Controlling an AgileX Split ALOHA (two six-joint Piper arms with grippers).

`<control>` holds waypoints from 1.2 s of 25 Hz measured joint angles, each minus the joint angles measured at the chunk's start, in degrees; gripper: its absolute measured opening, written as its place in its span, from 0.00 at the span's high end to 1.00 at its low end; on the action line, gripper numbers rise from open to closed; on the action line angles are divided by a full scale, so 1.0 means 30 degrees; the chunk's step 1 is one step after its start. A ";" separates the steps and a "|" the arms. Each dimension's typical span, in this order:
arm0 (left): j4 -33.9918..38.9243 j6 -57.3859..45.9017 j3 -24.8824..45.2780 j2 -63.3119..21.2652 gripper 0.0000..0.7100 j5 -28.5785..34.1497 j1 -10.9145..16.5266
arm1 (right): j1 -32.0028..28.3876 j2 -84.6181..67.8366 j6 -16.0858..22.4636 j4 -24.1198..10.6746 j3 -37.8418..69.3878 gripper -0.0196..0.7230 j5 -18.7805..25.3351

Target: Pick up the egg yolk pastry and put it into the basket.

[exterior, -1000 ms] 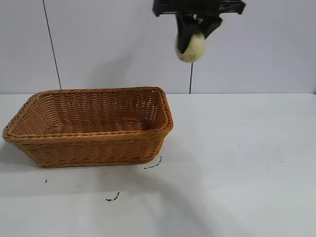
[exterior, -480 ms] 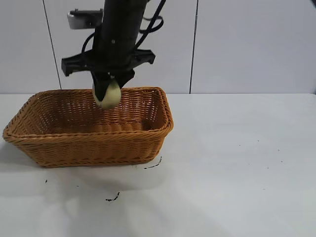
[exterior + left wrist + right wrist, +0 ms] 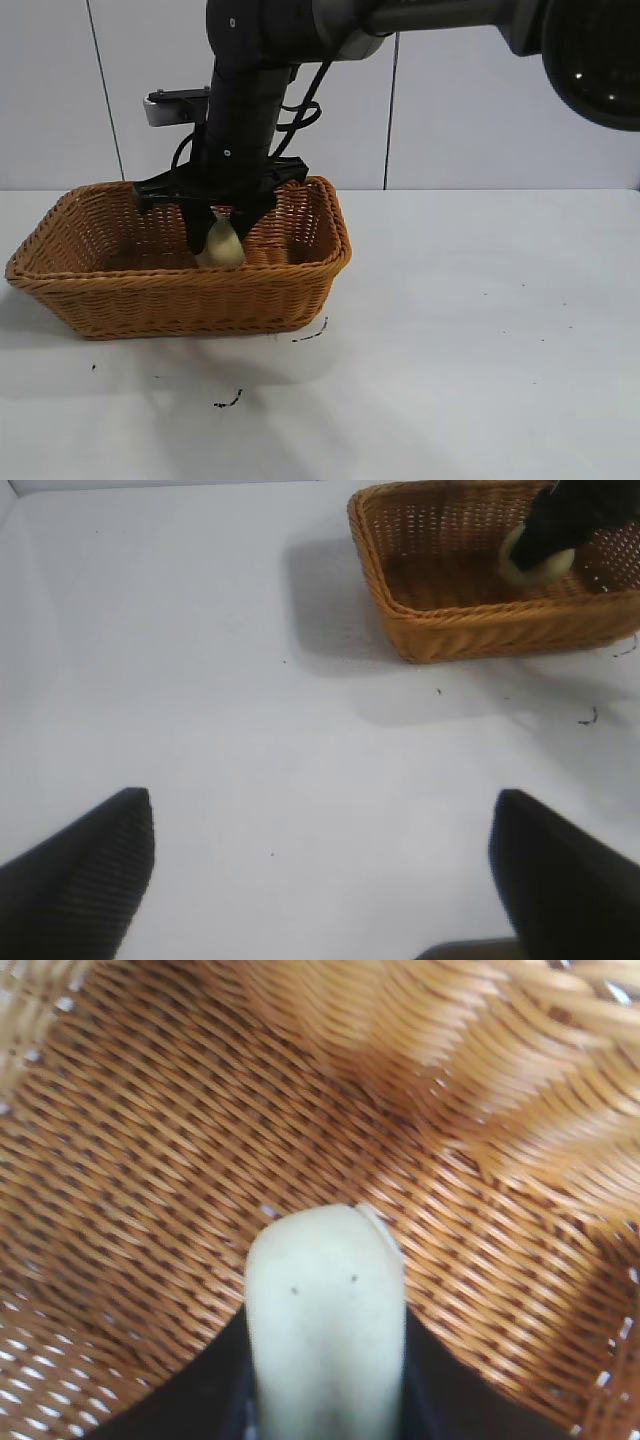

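The orange-brown wicker basket stands on the white table at the left. My right gripper reaches down inside it, opening to let go of the pale yellowish egg yolk pastry, on edge on the basket floor. In the right wrist view the pastry sits between the dark fingers over the woven bottom. In the left wrist view the basket and the pastry show far off. My left gripper is open and empty above bare table, out of the exterior view.
The white table stretches to the right of the basket and in front of it. Small dark specks lie on the table near the basket's front. A grey panelled wall stands behind.
My right gripper has carried the pastry from high at the right, leftwards and down, and now lets it go on the basket floor.
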 joint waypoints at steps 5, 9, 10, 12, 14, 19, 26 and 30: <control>0.0000 0.0000 0.0000 0.0000 0.02 0.0000 0.0000 | 0.0000 -0.0869 0.0000 -0.0762 0.0000 0.06 0.0884; 0.0000 0.0000 0.0000 0.0000 0.02 0.0000 0.0000 | -0.0305 -0.2551 0.0037 -0.1008 -0.0017 0.05 0.1362; 0.0000 0.0000 0.0000 0.0000 0.02 0.0000 0.0000 | -0.0492 -0.2993 0.0078 -0.1008 -0.0044 0.04 0.1446; 0.0000 0.0000 0.0000 0.0000 0.02 0.0000 0.0000 | -0.1226 -0.3626 0.0125 -0.0989 -0.0093 0.04 0.1558; 0.0000 0.0000 0.0000 0.0000 0.02 0.0000 0.0000 | -0.2185 -0.3906 0.0145 -0.1010 -0.0093 0.04 0.1908; 0.0000 0.0000 0.0000 0.0000 0.02 0.0000 0.0000 | -0.5470 -0.3898 0.0145 -0.1096 -0.0093 0.04 0.3159; 0.0000 0.0000 0.0000 0.0000 0.02 0.0000 0.0000 | -0.9856 -0.3898 0.0159 -0.1200 -0.0093 0.04 0.4092; 0.0000 0.0000 0.0000 0.0000 0.02 0.0000 0.0000 | -1.1444 -0.3898 0.0159 -0.1221 -0.0093 0.04 0.5258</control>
